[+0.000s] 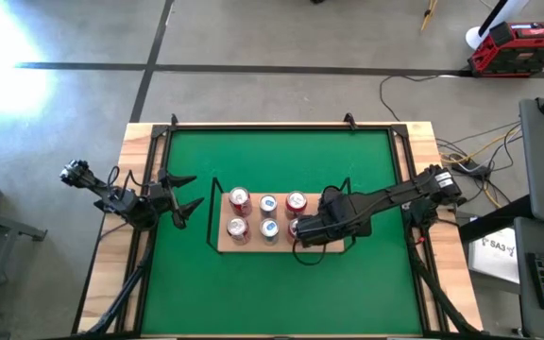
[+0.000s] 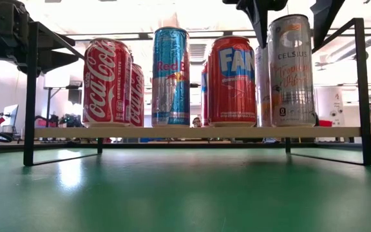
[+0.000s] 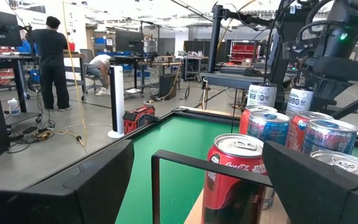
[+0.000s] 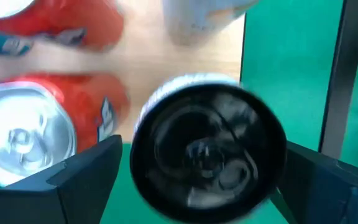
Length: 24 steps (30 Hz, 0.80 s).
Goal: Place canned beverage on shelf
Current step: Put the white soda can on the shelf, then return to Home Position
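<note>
Eight cans crowd the shelf (image 2: 198,132), and your right gripper (image 4: 197,168) straddles the silver Celsius can (image 2: 291,71) at the right end, fingers released. Lift crookedly and you'll clip it over, toppling neighbours. Left gripper (image 1: 185,200) waits open beside the shelf.

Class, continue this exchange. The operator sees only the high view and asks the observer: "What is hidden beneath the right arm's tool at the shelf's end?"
Observer: A silver Celsius can, standing upright on the shelf, with the right tool above it.
Operator: What colour is its lid?
Observer: Black, in the right wrist view.
Operator: Which brands stand beside it?
Observer: The low view shows a Fanta can, a Red Bull can and a Coca-Cola can.
</note>
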Motion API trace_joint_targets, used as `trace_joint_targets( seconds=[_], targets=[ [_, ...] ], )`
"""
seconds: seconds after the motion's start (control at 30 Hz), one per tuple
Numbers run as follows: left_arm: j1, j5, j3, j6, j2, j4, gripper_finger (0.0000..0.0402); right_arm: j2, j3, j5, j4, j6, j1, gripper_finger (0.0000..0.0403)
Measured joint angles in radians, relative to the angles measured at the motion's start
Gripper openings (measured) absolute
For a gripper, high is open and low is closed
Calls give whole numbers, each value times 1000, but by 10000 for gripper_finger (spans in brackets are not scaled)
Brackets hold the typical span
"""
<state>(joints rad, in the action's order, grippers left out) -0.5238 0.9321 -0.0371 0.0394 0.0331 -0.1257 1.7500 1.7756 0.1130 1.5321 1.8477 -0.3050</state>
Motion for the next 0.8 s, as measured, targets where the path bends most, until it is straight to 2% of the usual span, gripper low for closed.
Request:
trace_joint_targets(
  seconds=[0.13,0.43,0.53,0.8],
  targets=[
    [0,0,0,0,0,0,340,-21,7,-42,-3,-26,-6,381],
    [0,0,0,0,0,0,340,-108,36,-14,1,-50,-66,381],
    [0,0,0,0,0,0,340,-149,22,101,-5,-47,-125,381],
    [0,0,0,0,0,0,340,-294,-97,538,-31,107,-357,381]
  ],
)
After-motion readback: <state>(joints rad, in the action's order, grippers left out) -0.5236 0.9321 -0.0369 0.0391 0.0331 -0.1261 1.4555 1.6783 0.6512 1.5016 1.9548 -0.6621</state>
